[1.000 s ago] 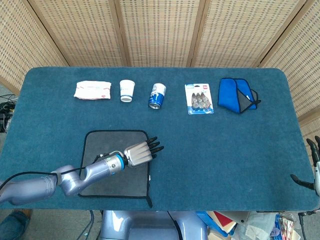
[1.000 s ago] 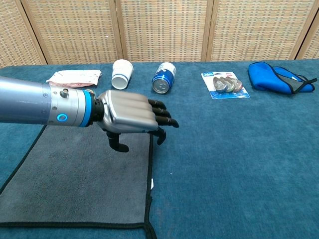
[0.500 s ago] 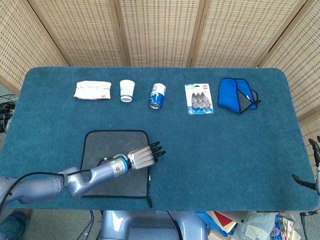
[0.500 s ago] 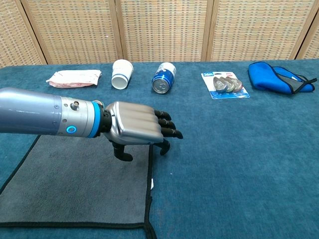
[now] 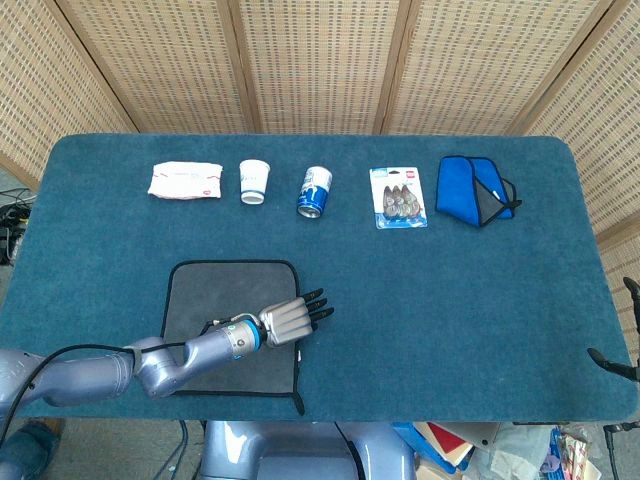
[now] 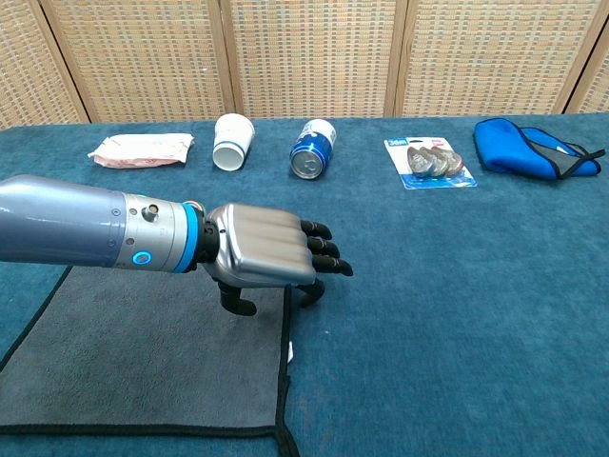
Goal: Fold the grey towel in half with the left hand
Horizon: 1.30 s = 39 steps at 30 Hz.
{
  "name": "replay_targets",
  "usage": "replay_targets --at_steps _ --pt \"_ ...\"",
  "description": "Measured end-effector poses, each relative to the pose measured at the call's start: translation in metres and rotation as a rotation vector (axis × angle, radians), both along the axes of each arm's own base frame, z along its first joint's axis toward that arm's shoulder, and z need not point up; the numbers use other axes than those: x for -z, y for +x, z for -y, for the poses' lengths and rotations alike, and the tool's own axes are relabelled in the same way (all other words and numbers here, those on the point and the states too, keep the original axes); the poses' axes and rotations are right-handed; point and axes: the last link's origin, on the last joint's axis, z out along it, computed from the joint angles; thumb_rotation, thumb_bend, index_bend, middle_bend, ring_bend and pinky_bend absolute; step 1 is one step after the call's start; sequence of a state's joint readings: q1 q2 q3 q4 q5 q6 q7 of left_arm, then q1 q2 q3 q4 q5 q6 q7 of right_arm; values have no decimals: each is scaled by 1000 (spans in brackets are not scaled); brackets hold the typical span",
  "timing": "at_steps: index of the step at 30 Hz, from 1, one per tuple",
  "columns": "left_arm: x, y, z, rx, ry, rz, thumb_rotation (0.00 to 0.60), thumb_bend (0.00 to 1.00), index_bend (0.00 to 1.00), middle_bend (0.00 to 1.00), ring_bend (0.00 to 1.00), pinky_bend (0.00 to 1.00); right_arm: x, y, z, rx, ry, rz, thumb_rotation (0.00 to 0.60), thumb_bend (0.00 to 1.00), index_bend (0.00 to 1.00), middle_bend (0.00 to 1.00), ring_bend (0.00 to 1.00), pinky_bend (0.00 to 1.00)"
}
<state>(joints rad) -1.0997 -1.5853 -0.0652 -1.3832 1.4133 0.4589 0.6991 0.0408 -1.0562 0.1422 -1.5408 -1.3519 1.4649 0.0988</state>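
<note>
the left hand [image 5: 291, 319] [image 6: 271, 257] hovered palm down over the right edge of the grey towel [image 5: 215, 310] [image 6: 133, 352], its index finger curled down and its other dark fingers [image 6: 324, 255] stretched to the right and lying side by side past that edge, over the bare blue table [image 5: 450, 300] [image 6: 457, 314]; the thumb curled down beneath the palm towards the cloth, and it was not possible to tell whether it touched the towel. nothing was held in the hand. the towel lay flat and unfolded, mostly behind and to the left of the hand, under the grey forearm, with its black trimmed border running just below the knuckles and a small tag at the near right corner. well ahead of the hand, along the far side of the table, stood a white paper cup [image 5: 254, 181] [image 6: 232, 141] and, just to its right, a blue can [image 5: 315, 191] [image 6: 313, 149]; farther left of the cup lay a white and red packet [image 5: 185, 180] [image 6: 141, 149]. ahead and to the right of the hand lay a blister pack [image 5: 398, 197] [image 6: 429, 162], and beyond it a folded blue pouch [image 5: 476, 189] [image 6: 533, 147]. of the right hand [image 5: 622, 355] only dark fingertips showed at the right edge of the head view, too little to tell how it was set
</note>
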Motion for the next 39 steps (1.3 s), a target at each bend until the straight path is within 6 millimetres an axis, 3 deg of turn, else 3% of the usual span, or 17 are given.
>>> replay_targets --at_steps 18,24,39 --pt "-2 -3 -3 -15 30 5 600 362 465 0 0 0 0 0 0 -1 3 1 600 0 0 0 0 0" --pt "0 0 -3 -15 30 10 600 468 502 0 0 0 0 0 0 0 3 2 600 0 0 0 0 0" --pt "1 -3 -2 -17 35 5 600 478 603 0 0 0 0 0 -1 -4 2 5 600 0 0 0 0 0"
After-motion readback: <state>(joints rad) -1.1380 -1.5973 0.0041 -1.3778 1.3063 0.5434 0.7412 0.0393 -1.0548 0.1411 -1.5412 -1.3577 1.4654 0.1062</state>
